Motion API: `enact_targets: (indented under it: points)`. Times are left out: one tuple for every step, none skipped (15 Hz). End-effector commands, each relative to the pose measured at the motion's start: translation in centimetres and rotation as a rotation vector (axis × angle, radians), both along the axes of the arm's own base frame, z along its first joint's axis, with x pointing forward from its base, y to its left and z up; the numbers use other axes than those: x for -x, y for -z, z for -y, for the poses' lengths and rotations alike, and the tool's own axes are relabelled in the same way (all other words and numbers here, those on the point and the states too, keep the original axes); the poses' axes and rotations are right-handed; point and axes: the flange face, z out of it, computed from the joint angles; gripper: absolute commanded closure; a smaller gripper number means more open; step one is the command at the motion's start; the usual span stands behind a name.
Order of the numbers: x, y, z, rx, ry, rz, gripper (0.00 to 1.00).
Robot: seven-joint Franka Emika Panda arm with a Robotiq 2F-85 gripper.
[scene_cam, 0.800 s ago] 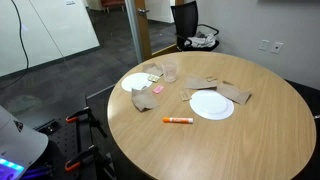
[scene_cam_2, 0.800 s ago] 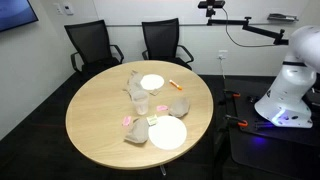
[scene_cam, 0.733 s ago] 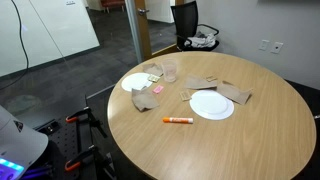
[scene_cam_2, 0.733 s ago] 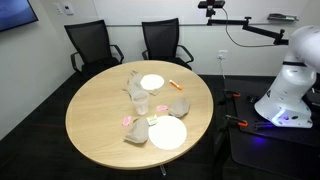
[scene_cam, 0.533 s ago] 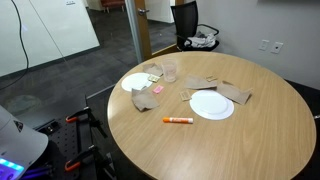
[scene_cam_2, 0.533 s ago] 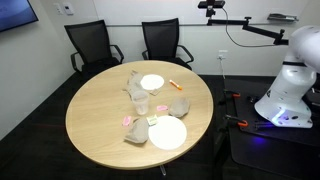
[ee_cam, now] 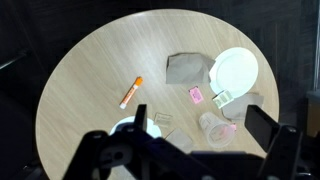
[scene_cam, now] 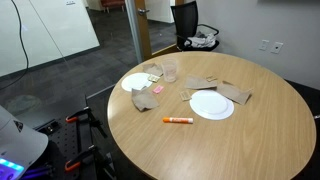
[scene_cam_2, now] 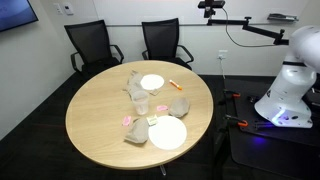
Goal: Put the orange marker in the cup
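Note:
The orange marker (scene_cam: pixel 178 120) lies flat on the round wooden table (scene_cam: pixel 250 140), near the edge and apart from the other items; it also shows in the other exterior view (scene_cam_2: pixel 175 84) and the wrist view (ee_cam: pixel 131 92). The clear cup (scene_cam: pixel 170 72) stands upright among the paper scraps, seen too in an exterior view (scene_cam_2: pixel 142 103) and the wrist view (ee_cam: pixel 213 125). My gripper (ee_cam: pixel 200 118) is open and empty, high above the table and looking straight down. In an exterior view it sits at the top edge (scene_cam_2: pixel 210 5).
Two white plates (scene_cam: pixel 211 105) (scene_cam: pixel 135 83) lie on the table with crumpled brown paper (scene_cam: pixel 235 93) and small pink notes (ee_cam: pixel 196 94). Black chairs (scene_cam_2: pixel 92 45) (scene_cam_2: pixel 162 40) stand at the table's edge. The robot base (scene_cam_2: pixel 290 90) stands beside the table.

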Motion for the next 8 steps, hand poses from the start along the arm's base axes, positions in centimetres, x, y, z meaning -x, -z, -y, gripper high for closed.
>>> enact_targets:
  points:
    - [-0.4, 1.9, -0.1, 0.007, 0.131, 0.031, 0.00]
    - [-0.5, 2.7, -0.1, 0.010, 0.169, 0.033, 0.00]
    - [-0.6, 3.4, -0.2, 0.013, 0.206, 0.035, 0.00]
    - [-0.6, 4.3, -0.3, 0.017, 0.250, 0.034, 0.00]
    - [-0.6, 5.1, -0.4, 0.020, 0.288, 0.032, 0.00]
    - [-0.6, 6.0, -0.5, 0.023, 0.326, 0.030, 0.00]
    - [-0.6, 7.0, -0.5, 0.020, 0.360, 0.026, 0.00]
    - [-0.6, 7.9, -0.5, 0.018, 0.386, 0.021, 0.00]
